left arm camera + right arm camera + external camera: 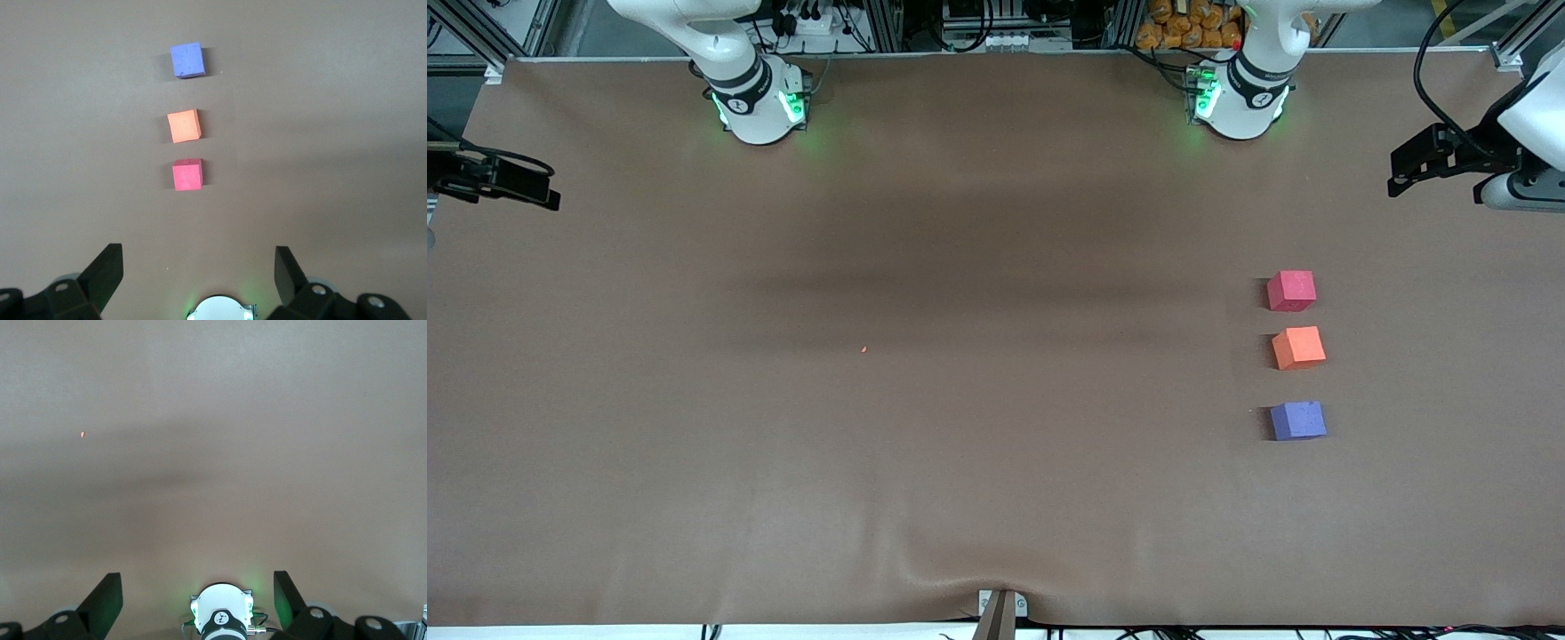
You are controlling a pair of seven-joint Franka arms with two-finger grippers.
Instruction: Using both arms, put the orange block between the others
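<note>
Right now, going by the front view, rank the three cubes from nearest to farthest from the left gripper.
The left gripper is open, raised at the left arm's end of the table.
1. Red-pink cube: farthest of the three from the front camera.
2. Orange block: in the middle of the row, between the other two.
3. Purple-blue cube: nearest the front camera.

Brown table (694, 427): red-pink cube (1291, 291), orange block (1298, 348), purple-blue cube (1297, 420) in row.
</note>
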